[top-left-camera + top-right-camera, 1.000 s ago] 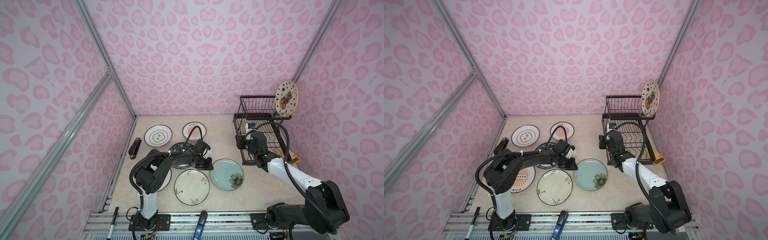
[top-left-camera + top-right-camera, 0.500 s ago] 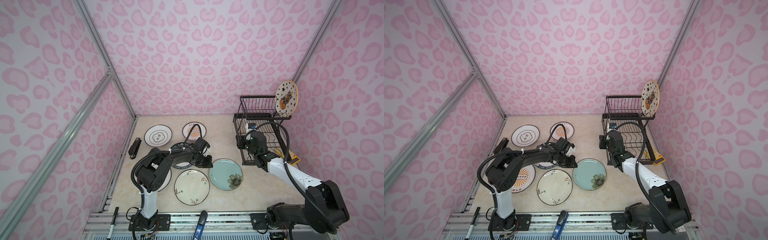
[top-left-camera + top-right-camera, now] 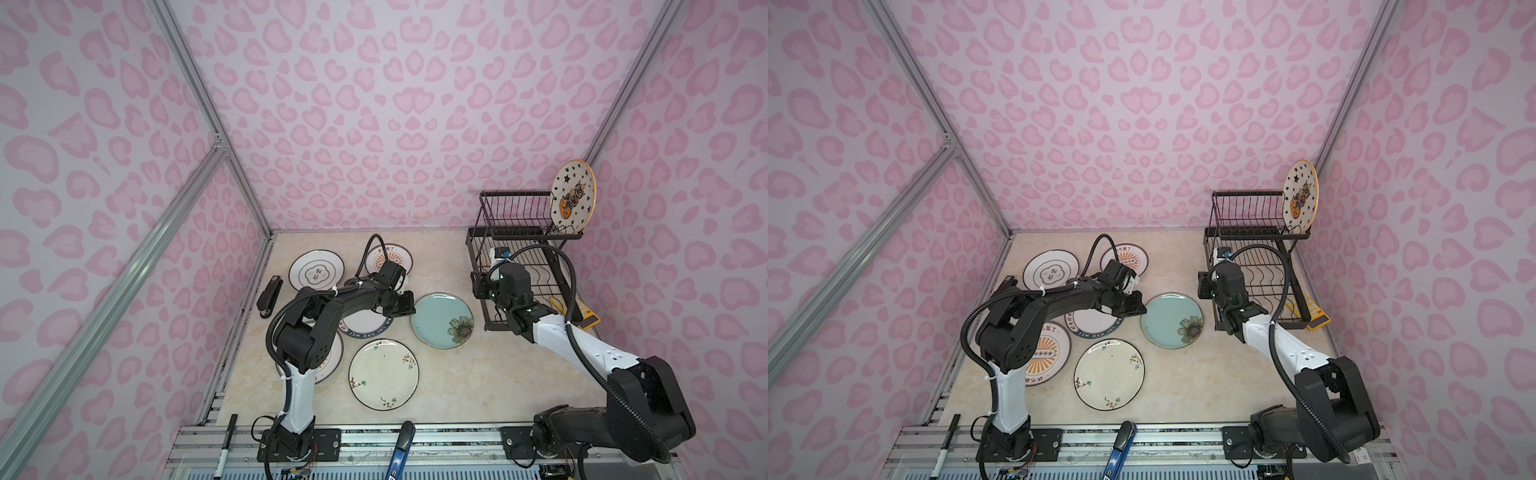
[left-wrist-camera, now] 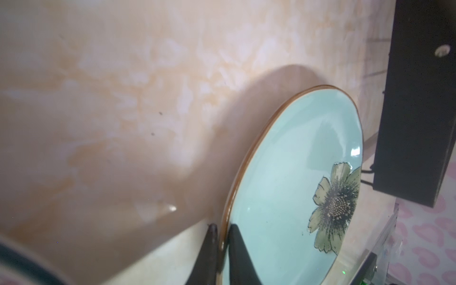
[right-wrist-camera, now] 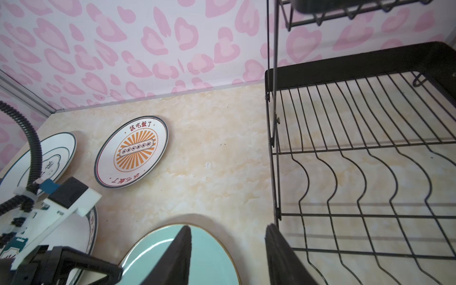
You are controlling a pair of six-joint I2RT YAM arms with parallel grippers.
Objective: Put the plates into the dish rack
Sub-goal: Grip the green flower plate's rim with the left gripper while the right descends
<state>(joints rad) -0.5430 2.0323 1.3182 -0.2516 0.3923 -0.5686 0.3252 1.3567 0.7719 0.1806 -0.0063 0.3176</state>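
Dish rack (image 3: 515,212) stands right-rear on the table (image 3: 457,374), starry plate (image 3: 572,195) upright on its upper tier. Pale blue flowered plate (image 3: 440,320) sits mid-table, left gripper (image 4: 223,249) clamped on its rim. Right gripper (image 5: 228,229) hangs parted and empty beside the rack.

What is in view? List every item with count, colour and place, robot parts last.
dish rack: one, black; right
orange-sunburst plates: two, white and orange; one at the back, one front left
emblem plate: one, white with black; back left
lettered plate: one, white, dark rim; centre left
flowered plate: one, pale blue; centre
sprigged plate: one, cream; front centre
starry plate: one, white, orange rim; upright on rack's upper tier
stapler: one, black; left edge
marker: one, black; front rail
blue-handled tool: one; front rail
yellow card: one; beside rack
left pincer: shut on flowered plate's rim
right pincer: open, beside rack
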